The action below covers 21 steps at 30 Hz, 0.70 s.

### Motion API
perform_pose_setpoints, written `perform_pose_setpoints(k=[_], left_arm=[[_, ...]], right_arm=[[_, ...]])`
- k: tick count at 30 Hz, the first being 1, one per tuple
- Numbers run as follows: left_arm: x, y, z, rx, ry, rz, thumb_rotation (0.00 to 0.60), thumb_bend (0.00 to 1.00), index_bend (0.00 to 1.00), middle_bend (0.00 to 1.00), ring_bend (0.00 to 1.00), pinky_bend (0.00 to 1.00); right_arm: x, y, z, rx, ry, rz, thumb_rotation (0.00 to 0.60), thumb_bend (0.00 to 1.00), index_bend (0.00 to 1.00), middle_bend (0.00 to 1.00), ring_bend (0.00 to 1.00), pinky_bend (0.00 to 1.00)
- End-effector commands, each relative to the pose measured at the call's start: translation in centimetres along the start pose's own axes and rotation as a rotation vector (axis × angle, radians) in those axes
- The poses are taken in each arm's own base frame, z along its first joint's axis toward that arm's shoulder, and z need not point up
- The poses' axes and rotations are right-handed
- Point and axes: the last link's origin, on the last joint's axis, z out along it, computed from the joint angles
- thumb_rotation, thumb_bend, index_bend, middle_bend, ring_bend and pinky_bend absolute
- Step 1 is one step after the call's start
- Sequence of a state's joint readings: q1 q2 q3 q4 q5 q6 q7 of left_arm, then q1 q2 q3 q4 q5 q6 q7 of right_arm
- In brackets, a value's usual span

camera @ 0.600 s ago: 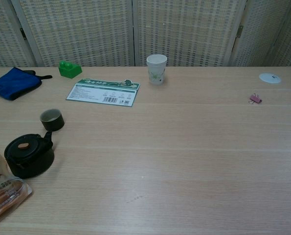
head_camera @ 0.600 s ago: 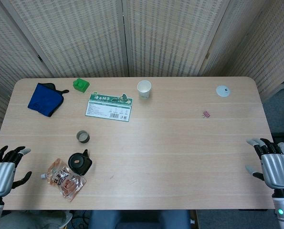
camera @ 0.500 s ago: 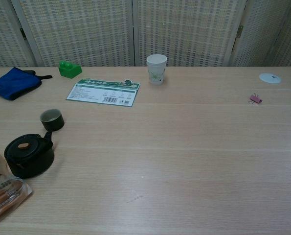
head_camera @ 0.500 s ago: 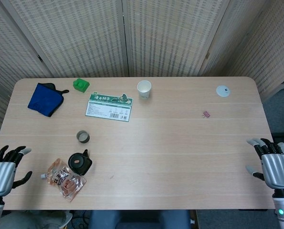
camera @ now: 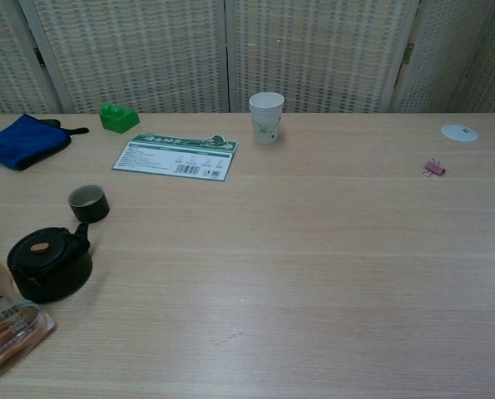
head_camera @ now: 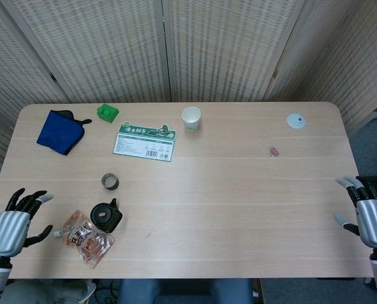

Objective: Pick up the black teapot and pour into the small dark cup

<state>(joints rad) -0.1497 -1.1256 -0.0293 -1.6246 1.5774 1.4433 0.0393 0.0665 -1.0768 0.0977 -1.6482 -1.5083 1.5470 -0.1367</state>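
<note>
Black teapot (head_camera: pixel 106 216) sits near-left on the table (head_camera: pixel 239 190), lid on, untouched; small dark cup (head_camera: pixel 109 182) just beyond it, apart. Snack pouch (head_camera: pixel 83 237) touches the teapot's near-left side; cut off at the frame edge in the chest view. Since 0.6 s ago: left hand (head_camera: pixel 14 225) has moved in over the table's left edge toward the pouch, fingers spread, holding nothing; right hand (head_camera: pixel 372 218) has risen slightly and moved further right, fingers apart, empty, partly cropped. Objects unmoved. Neither hand shows in the chest view. Far side: blue cloth (head_camera: pixel 59 131), green block (head_camera: pixel 108 113), printed card (head_camera: pixel 144 142), paper cup (head_camera: pixel 191 118), white disc (head_camera: pixel 296 120), pink clip (head_camera: pixel 274 151) too small to make out.
</note>
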Motion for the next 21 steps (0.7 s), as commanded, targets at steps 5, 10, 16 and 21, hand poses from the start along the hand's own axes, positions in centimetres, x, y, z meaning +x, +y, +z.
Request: perform_pose_setpoints(k=[5, 10, 16, 21], left_arm=[[-0.7, 1.6, 2.0, -0.115, -0.071, -0.067, 0.600, 0.27, 0.21, 0.17, 0.21, 0.05], [-1.4, 3.0, 3.2, -0.183, -0.110, -0.093, 0.600, 0.26, 0.19, 0.17, 0.21, 0.05], [-2.6, 5.2, 4.8, -0.276, -0.148, -0.126, 0.600, 0.25, 0.15, 0.17, 0.20, 0.04], [-3.6, 7.0, 6.0, -0.368, -0.182, -0.117, 0.600, 0.23, 0.13, 0.16, 0.20, 0.04]], right_arm=[[0.4, 0.2, 0.0, -0.007, 0.004, -0.002, 0.600, 0.10, 0.24, 0.24, 0.17, 0.25], [0.4, 0.3, 0.0, -0.010, 0.001, -0.003, 0.600, 0.10, 0.24, 0.24, 0.17, 0.25], [0.4, 0.4, 0.2, -0.009, 0.004, -0.003, 0.600, 0.10, 0.24, 0.24, 0.17, 0.25], [0.4, 0.4, 0.2, -0.009, 0.001, -0.004, 0.600, 0.10, 0.24, 0.24, 0.17, 0.25]])
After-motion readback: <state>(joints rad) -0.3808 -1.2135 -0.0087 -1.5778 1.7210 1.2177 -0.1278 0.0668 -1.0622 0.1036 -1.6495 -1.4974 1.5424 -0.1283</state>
